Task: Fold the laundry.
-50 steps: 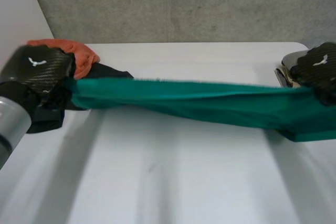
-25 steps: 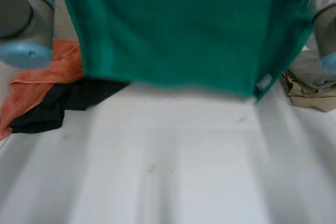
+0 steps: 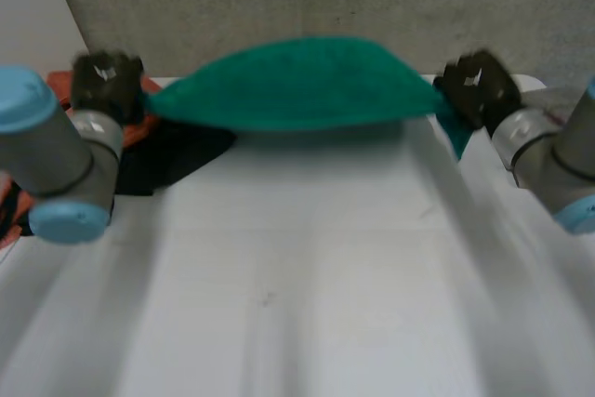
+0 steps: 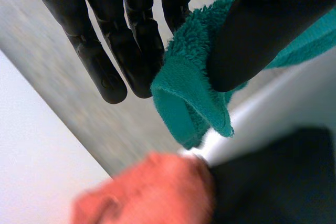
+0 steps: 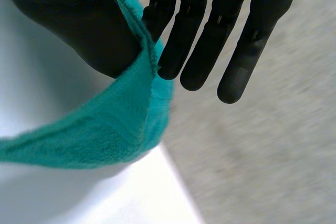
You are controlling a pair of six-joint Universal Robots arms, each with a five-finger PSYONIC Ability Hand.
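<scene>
Overhead, the green towel is held in the air above the far side of the white worktop, spread between the two arms. The left wrist view adds the grip: the left robot hand pinches a hemmed towel corner between thumb and straight fingers. Below it, an orange cloth and a black cloth lie touching. The right robot hand pinches the opposite end, thumb against fingers.

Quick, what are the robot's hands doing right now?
Left hand: shut on the green towel, pinching one end between thumb and fingers.
Right hand: shut on the green towel, pinching the other end.
</scene>
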